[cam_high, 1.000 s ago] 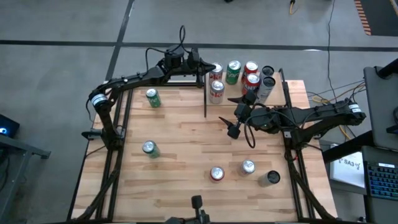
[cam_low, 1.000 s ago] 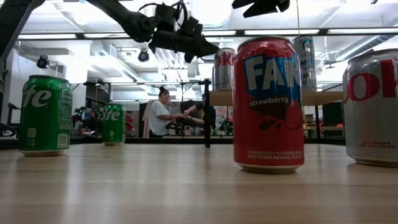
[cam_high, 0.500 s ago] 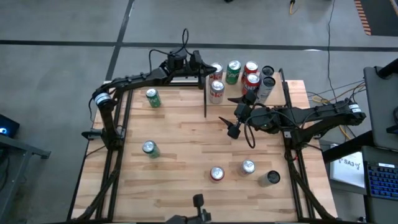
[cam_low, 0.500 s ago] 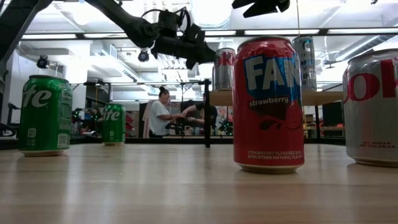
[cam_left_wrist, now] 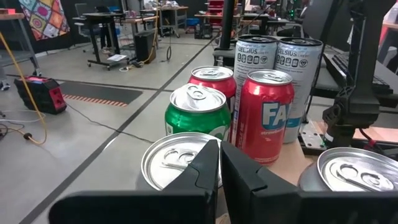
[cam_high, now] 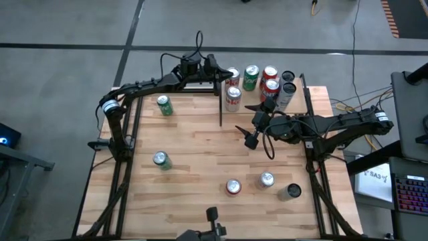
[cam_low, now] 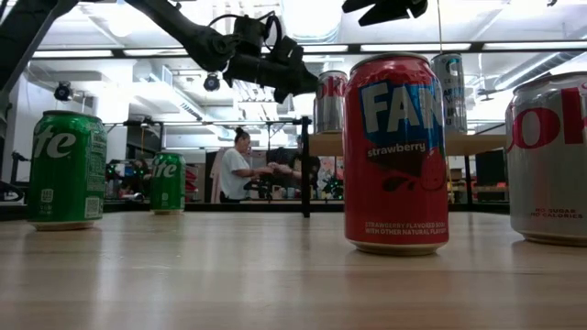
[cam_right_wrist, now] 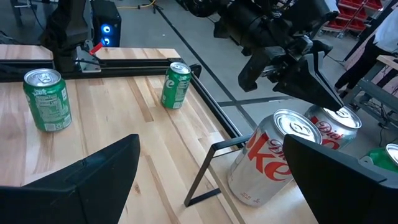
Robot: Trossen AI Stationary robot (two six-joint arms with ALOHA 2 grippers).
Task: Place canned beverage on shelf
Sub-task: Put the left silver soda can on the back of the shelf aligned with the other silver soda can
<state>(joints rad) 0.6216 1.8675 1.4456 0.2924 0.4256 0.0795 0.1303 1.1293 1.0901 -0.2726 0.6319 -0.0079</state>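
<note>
The shelf [cam_high: 304, 94], a light wood board with black posts, stands raised at the table's far right and bears several cans. A silver-and-red can [cam_high: 232, 75] stands at its far left end. My left gripper [cam_high: 219, 69] is shut and level, its tips at that can's top rim [cam_left_wrist: 168, 163]; the low view shows the left gripper [cam_low: 310, 90] beside the can [cam_low: 331, 101]. My right gripper [cam_high: 242, 119] hangs open over the table's middle right with nothing between its fingers [cam_right_wrist: 93, 180]. A second such can [cam_right_wrist: 267, 158] stands upright just near of the first. My left gripper's shut fingertips [cam_left_wrist: 219, 163] come level from the table's left at the top rim of the far-left can [cam_right_wrist: 336, 118], which stands upright on the shelf. I cannot tell whether the tips touch it.
On the shelf also stand a green can [cam_left_wrist: 199, 112], red cans [cam_left_wrist: 267, 118] and two tall pale cans [cam_left_wrist: 298, 68]. Loose cans stand on the tabletop: green ones [cam_high: 164, 105] [cam_high: 160, 159] at the left, several [cam_high: 233, 187] [cam_high: 266, 179] [cam_high: 291, 191] near the front. People show in the room behind.
</note>
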